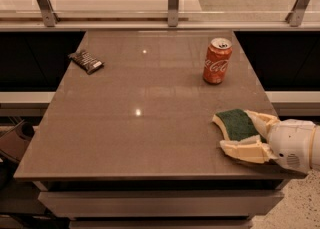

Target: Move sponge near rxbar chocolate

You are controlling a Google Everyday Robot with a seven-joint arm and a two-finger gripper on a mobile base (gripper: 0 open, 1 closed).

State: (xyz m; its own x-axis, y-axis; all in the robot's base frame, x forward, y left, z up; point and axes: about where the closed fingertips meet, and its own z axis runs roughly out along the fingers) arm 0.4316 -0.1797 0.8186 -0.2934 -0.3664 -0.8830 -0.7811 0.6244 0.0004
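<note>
Green-topped sponge point(234, 123) lies on the worktop point(150, 143) in front of the red can point(217, 61), gripped between the fingers of the gripper point(237, 132), which hide its right end. The rxbar chocolate point(86, 61) rests far left of the can, its lettering unreadable.

The gripper point(235, 132) has two thick, cream-coloured, wedge-shaped fingers point(245, 150), one pressed to each side of the sponge point(239, 124). Behind them, further from the sponge, sits a rounded white wrist housing point(292, 140) with a small dotted patch on its side.
</note>
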